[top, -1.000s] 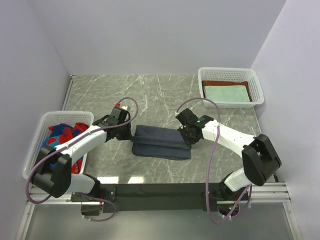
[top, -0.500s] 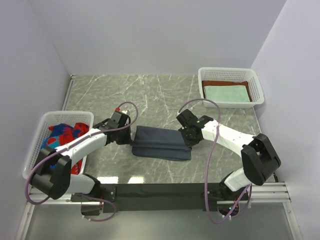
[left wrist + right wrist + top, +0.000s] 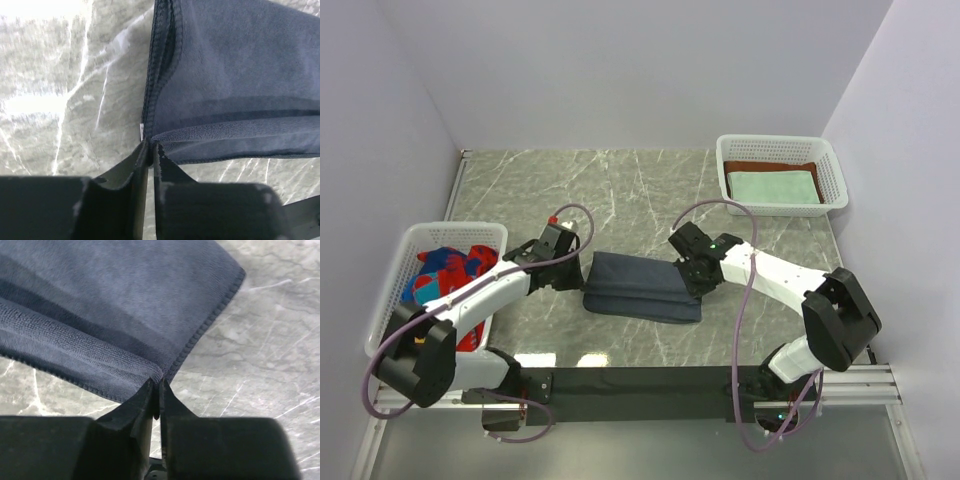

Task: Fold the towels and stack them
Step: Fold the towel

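Folding was still under way on the slate-blue towel (image 3: 642,288), lying partly doubled mid-counter (image 3: 620,190) with the left claw (image 3: 150,146) and right claw (image 3: 156,382) nearly closed at its end corners (pinching or not, I couldn't tell), so stacking had to wait.

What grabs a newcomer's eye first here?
The partly folded dark blue towel mid-table, with the left hand and right hand nearly closed at its opposite ends. Then the bright red-and-blue towels heaped in the left basket, and a mint towel folded in the far-right basket.
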### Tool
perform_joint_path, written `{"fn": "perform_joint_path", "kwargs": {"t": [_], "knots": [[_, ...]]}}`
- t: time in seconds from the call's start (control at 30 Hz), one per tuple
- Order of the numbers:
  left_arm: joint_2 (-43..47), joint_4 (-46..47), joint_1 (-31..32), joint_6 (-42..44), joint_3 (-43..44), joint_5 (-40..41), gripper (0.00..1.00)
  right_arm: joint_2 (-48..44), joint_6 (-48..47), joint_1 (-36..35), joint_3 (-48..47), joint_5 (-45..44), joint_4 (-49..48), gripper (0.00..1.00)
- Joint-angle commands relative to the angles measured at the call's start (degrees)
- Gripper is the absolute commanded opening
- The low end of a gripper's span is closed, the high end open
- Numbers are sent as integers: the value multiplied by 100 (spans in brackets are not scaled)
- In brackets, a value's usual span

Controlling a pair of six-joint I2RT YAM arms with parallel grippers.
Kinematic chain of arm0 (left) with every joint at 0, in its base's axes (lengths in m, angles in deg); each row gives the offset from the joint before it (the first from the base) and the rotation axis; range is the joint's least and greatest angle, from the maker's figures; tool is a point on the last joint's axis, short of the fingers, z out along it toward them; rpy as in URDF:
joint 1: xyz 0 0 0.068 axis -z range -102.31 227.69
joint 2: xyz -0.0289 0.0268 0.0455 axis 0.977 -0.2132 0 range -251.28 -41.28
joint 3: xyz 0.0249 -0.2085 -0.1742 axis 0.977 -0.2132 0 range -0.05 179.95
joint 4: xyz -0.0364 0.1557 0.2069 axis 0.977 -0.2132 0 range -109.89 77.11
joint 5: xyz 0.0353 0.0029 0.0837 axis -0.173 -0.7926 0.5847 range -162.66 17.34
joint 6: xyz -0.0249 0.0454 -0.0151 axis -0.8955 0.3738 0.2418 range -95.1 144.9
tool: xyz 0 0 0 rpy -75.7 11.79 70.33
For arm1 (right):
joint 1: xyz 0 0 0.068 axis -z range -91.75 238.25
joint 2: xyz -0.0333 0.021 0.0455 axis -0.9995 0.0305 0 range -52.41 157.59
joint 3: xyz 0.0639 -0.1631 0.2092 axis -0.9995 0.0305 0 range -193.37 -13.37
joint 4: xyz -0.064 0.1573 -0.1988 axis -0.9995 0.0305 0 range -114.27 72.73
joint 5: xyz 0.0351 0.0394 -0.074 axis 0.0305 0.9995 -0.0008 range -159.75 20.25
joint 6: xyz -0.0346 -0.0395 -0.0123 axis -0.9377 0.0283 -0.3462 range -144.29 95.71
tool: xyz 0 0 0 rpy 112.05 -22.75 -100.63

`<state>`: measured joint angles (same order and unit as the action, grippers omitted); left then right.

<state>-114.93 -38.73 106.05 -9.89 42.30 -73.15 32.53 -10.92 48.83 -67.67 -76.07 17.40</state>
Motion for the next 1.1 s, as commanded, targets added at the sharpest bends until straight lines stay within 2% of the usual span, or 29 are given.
{"fn": "perform_joint_path", "kwargs": {"t": [0.0, 0.07, 0.17, 0.23, 0.3, 0.4, 0.47, 0.63, 0.87, 1.0, 1.07], "knots": [[324, -17, 29, -142, -208, -11, 15, -110, 52, -119, -10, 104, 192, 19], [395, 1, 47, -195, -271, -100, 17, -127, 52, -154, -10, 158, 192, 34], [570, -87, 73, -239, -315, -249, 25, -180, 61, -268, -89, 307, 385, 43], [842, -175, 108, -265, -332, -311, 38, -311, 113, -364, -168, 412, 595, 48], [1262, -333, 117, -292, -385, -373, 52, -478, 184, -470, -229, 544, 684, 51], [1869, -518, 117, -380, -447, -408, 66, -935, 184, -488, -177, 983, 641, 53], [2108, -571, 126, -459, -429, -408, 69, -1242, 201, -497, -186, 1142, 501, 53], [2171, -492, 126, -678, -122, -346, 63, -1385, 657, -497, -239, 721, -79, 51], [1205, 272, 293, -863, 511, -513, 53, -1183, 1686, -497, 525, 642, -1615, 46], [433, 694, 582, -1091, 354, -391, 40, -1068, 1994, -488, 1202, 834, -2066, 45], [281, 992, 662, -1372, -22, -373, 34, -1077, 2082, -497, 1552, 1080, -2241, 45]]}}
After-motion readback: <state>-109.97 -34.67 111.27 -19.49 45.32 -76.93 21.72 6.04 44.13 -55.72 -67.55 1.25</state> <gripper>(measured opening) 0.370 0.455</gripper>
